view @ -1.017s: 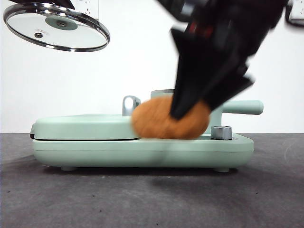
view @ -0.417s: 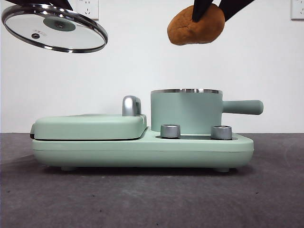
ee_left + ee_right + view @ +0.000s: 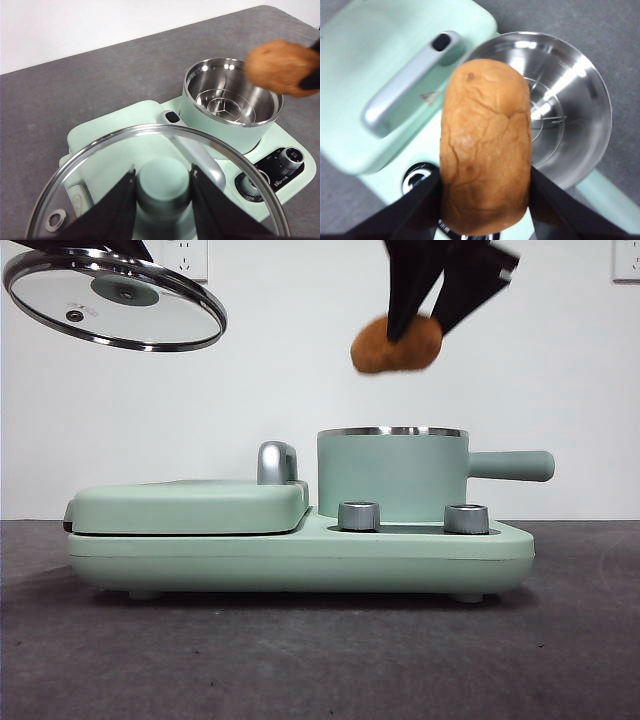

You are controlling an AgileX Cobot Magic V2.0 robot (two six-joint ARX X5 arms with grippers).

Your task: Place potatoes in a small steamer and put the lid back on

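The right hand (image 3: pixel 415 325) was clamped on the potato (image 3: pixel 396 344), one black jaw pressed to each long side, and carried it in the air above the small steamer (image 3: pixel 392 475), whose bright steel bowl stood open and empty beneath. From the right wrist view the potato sat over the near part of the rim rather than square over the middle. Though the potato looked clearly narrower than the bowl, the step would go best if the hand first centred it over the opening, lowered it end-level until it was inside the rim, and only then spread its jaws; a release from this height risked a bounce off the rim.

Off to one side and at about the same height, the left hand (image 3: pixel 162 200) gripped the lid (image 3: pixel 115 300) by its green knob, jaws closed on either side, holding the glass tilted above the flat griddle cover (image 3: pixel 190 505). The bench (image 3: pixel 320 660) lay well below both.
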